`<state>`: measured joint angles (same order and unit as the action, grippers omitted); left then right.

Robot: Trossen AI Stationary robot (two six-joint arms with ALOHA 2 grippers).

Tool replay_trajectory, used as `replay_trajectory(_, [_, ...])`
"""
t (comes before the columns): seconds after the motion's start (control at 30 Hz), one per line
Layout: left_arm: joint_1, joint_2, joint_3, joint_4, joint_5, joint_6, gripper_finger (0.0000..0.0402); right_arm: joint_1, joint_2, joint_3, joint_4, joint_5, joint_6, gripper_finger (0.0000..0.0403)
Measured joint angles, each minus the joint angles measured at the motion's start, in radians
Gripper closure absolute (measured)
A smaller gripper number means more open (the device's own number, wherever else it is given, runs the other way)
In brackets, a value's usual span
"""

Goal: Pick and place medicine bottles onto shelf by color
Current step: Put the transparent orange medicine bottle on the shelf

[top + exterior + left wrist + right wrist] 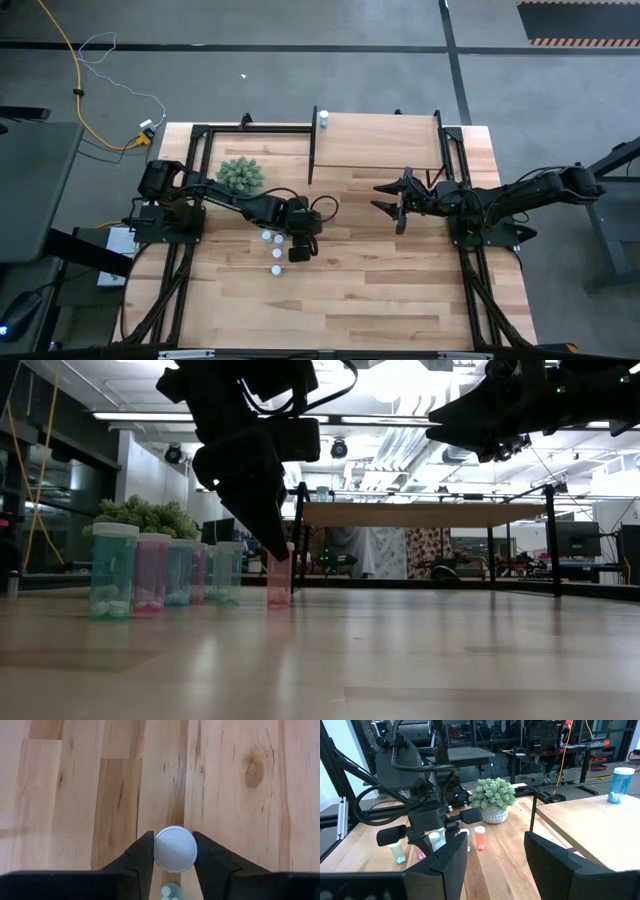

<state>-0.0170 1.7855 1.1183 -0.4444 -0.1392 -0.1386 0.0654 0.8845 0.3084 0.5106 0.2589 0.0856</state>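
Note:
My left gripper (174,851) points down at the table's middle, shut on a white-capped medicine bottle (174,848). In the low view its finger reaches the top of a pink bottle (279,578) that stands on the table. Several teal and pink bottles (150,572) stand in a row to its left, and white caps (276,254) show beside the gripper from above. The shelf (380,142) stands at the far edge with one blue bottle (323,120) on its left end. My right gripper (392,198) hovers open in front of the shelf. My left gripper pinches the bottle at its white cap (159,851) between the two fingers, one finger (141,857) on each side, coming from above and pointing down. The bottle stands upright with its base on the table (279,604); the cap hides the body from the wrist camera.
A bushy green plant (241,175) in a pot stands on the table's left, behind the bottle row. The shelf's black side supports (311,150) rise at its ends. Bare wooden tabletop (380,290) lies toward the near edge.

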Motion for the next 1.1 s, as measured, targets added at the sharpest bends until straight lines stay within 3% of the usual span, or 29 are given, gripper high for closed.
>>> replay_trajectory(0.17, [0.000,-0.053,0.080,-0.100,0.023,0.023,0.0289,0.000,0.000,0.000,0.000,0.000,-0.008,0.0214])
replay_trajectory(0.4, [0.032,-0.106,0.364,-0.304,-0.166,0.167,0.0290,0.000,0.000,0.000,0.002,0.000,-0.008,0.0214])
replay_trajectory(0.53, [0.116,-0.106,0.527,-0.336,-0.193,0.235,0.0288,0.000,0.000,0.000,0.002,0.000,-0.008,0.0214])
replay_trajectory(0.7, [0.270,-0.106,0.648,-0.366,-0.158,0.272,0.0288,0.000,0.000,0.000,0.003,0.000,-0.008,0.0214])
replay_trajectory(0.9, [0.464,-0.099,0.670,-0.406,0.038,0.224,0.0288,0.000,0.000,0.000,0.003,0.000,-0.016,0.0214])
replay_trajectory(1.1, [0.528,-0.041,0.670,-0.372,0.061,0.242,0.0288,0.000,0.000,0.000,0.006,0.000,-0.016,0.0214])
